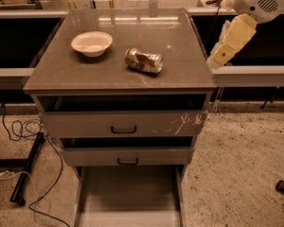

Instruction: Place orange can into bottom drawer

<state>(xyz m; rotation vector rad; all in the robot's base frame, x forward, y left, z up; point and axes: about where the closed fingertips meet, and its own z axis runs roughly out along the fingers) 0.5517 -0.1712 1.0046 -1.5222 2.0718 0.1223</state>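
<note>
Can (144, 60) lay on its side on the cabinet top (180, 41). Gripper (218, 58) hovered well right of can, holding nothing; couldn't tell its opening. Drawer (128, 197) stood open below can. Risk: the dented can rolling or slipping from an off-centre grasp.

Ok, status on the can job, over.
Pincer at right edge of cabinet. Orange can lying on its top, beside white bowl. Bottom drawer pulled out, nothing blocking it.
</note>
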